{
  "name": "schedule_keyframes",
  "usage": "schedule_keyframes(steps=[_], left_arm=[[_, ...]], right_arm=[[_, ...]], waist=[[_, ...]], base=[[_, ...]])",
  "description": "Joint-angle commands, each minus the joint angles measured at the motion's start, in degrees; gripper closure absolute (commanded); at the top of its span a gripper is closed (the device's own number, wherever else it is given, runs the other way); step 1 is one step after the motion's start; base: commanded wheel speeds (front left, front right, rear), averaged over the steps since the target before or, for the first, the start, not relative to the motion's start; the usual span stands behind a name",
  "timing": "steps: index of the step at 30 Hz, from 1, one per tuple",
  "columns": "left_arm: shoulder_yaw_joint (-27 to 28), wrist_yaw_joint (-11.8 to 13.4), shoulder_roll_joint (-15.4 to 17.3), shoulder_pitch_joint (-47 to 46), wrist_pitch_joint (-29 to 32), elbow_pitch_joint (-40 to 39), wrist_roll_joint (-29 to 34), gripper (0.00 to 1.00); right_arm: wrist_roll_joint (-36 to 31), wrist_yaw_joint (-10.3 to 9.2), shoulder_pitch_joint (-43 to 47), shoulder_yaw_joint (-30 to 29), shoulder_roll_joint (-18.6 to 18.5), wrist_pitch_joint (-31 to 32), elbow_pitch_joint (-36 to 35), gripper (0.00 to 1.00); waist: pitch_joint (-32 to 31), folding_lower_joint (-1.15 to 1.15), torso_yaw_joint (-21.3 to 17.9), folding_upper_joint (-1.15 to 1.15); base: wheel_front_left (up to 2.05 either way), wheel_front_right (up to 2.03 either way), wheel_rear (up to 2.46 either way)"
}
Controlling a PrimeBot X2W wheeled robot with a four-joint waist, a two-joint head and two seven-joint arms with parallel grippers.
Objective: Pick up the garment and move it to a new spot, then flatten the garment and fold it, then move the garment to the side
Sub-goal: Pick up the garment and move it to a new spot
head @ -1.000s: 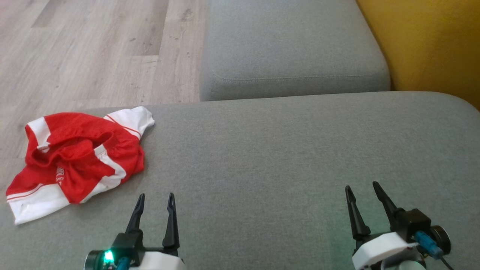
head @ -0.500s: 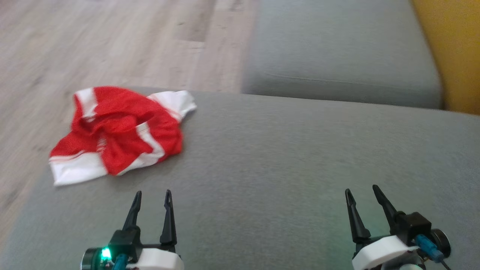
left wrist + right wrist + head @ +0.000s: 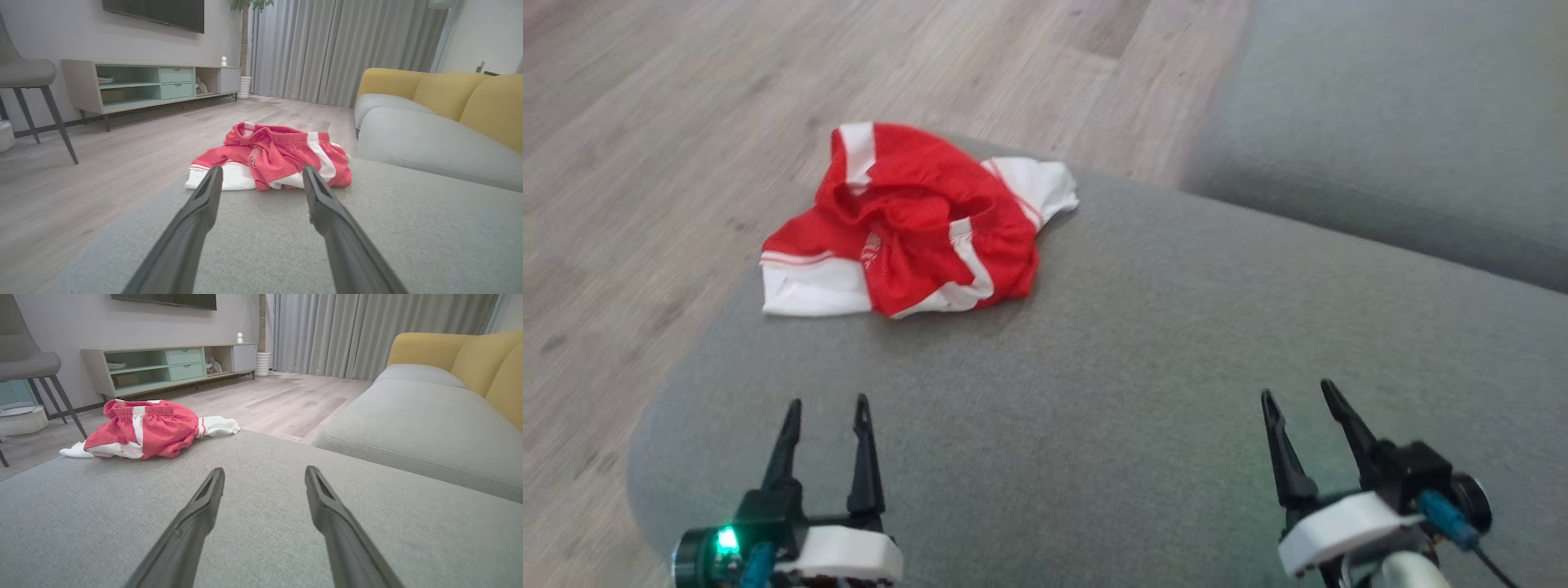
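Note:
A crumpled red and white garment point(image 3: 915, 224) lies at the far left corner of the grey cushion point(image 3: 1143, 376). In the left wrist view the garment point(image 3: 273, 157) sits straight ahead, beyond the fingertips. The right wrist view has the garment point(image 3: 143, 428) off to its left. My left gripper point(image 3: 826, 406) is open and empty at the lower left, well short of the cloth. My right gripper point(image 3: 1298, 394) is open and empty at the lower right, far from it.
Wooden floor point(image 3: 686, 106) lies past the cushion's left and far edges. A second grey seat point(image 3: 1405, 131) with yellow backrests point(image 3: 453, 94) stands at the right. A TV cabinet point(image 3: 151, 83) and a chair point(image 3: 28, 81) are across the room.
The head camera has turned left, so the garment sits more to the right and higher in the picture. Both grippers stay open but have swung to the left.

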Motion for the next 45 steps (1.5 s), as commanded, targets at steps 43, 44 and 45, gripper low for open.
schedule_keyframes(steps=[43,44,45], left_arm=[[-1.8,-12.5,7.4,-58.4,10.9,37.7,3.3,0.00],[-2.4,-12.6,7.5,-58.4,11.5,39.2,2.9,0.00],[-3.0,-12.6,7.5,-58.4,12.1,40.6,2.7,0.00]], right_arm=[[-12.1,-0.04,-11.9,-4.5,-9.6,-0.8,-11.7,0.00],[-12.1,-0.04,-11.9,-4.5,-9.8,-0.8,-11.8,0.00],[-12.1,-0.04,-11.9,-4.4,-9.8,-0.8,-11.8,0.00]], waist=[[31.6,0.00,-7.8,0.00],[31.7,0.00,-7.8,0.00],[31.8,0.00,-7.9,0.00]], base=[[0.00,0.00,0.00],[0.00,0.00,0.00],[0.00,0.00,0.00]])
